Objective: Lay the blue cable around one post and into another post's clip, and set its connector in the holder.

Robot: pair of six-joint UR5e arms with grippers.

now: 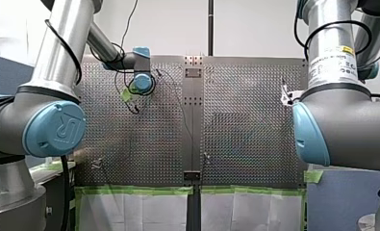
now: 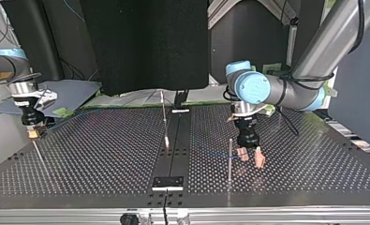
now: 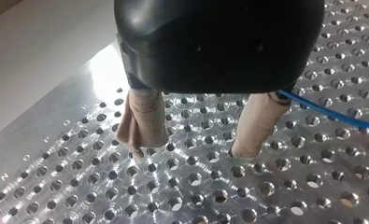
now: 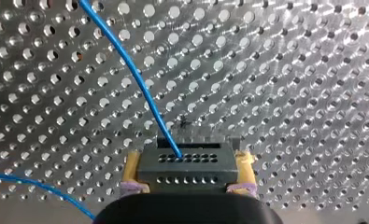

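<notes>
Pinching the connector (image 4: 187, 171) between yellow pads (image 4: 131, 169), my right gripper (image 4: 188, 162) points the blue cable (image 4: 127, 65) straight ahead; my left gripper (image 3: 195, 143) stands spread, cable just outside one finger (image 3: 259, 121)

Top view: connector (image 4: 187, 165) in my right gripper (image 2: 33, 132) at left, cable (image 4: 135, 74) crosses table (image 2: 103, 154) to the post (image 2: 230, 159) just beside my left gripper (image 2: 251, 159), right.

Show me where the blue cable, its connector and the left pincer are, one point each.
connector (image 4: 184, 165): right wrist view, on its grey face with holes.
blue cable (image 4: 133, 70): right wrist view, on the curved stretch ahead of the connector.
left pincer (image 3: 195, 147): left wrist view, midway between its open fingertips.
</notes>
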